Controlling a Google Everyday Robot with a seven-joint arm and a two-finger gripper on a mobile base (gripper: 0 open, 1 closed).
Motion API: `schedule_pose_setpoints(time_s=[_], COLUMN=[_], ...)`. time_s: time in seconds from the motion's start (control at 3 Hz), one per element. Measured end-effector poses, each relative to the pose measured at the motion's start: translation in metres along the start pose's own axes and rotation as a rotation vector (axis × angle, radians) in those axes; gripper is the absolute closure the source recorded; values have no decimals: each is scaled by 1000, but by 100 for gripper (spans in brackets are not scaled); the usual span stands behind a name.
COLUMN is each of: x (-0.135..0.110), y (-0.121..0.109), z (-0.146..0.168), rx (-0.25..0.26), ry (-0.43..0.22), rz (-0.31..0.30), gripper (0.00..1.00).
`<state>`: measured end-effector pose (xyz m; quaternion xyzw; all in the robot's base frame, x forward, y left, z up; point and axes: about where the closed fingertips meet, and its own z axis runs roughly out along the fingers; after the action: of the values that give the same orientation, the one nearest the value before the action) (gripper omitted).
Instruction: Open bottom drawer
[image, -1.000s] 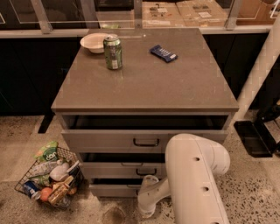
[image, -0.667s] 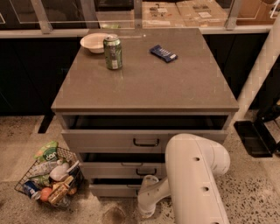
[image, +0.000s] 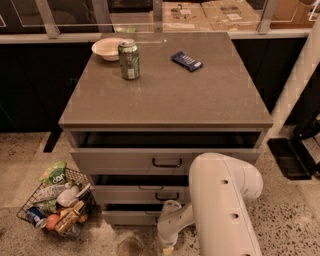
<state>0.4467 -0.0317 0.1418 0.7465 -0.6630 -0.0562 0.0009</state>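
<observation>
Nothing has moved: the rounded white gripper (image: 167, 245) hangs below the counter's (image: 165, 95) front edge, by the flat grey bottom drawer (image: 127, 217); its state cannot be told.

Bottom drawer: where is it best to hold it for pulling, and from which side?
Probably its handle, approached straight from the front. The bottom drawer shows a flat front with no other grip. Its handle is hidden behind the arm, but the middle drawer carries a horizontal bar at centre. The gripper hangs just before it, near the floor.
</observation>
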Motion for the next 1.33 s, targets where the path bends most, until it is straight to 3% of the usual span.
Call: schedule_pose_setpoints(time_s=[0.33, 1.33], x=[0, 0], y=[0, 0], z=[0, 0], rx=[0, 0], ry=[0, 0], rz=[0, 0], gripper=[0, 0])
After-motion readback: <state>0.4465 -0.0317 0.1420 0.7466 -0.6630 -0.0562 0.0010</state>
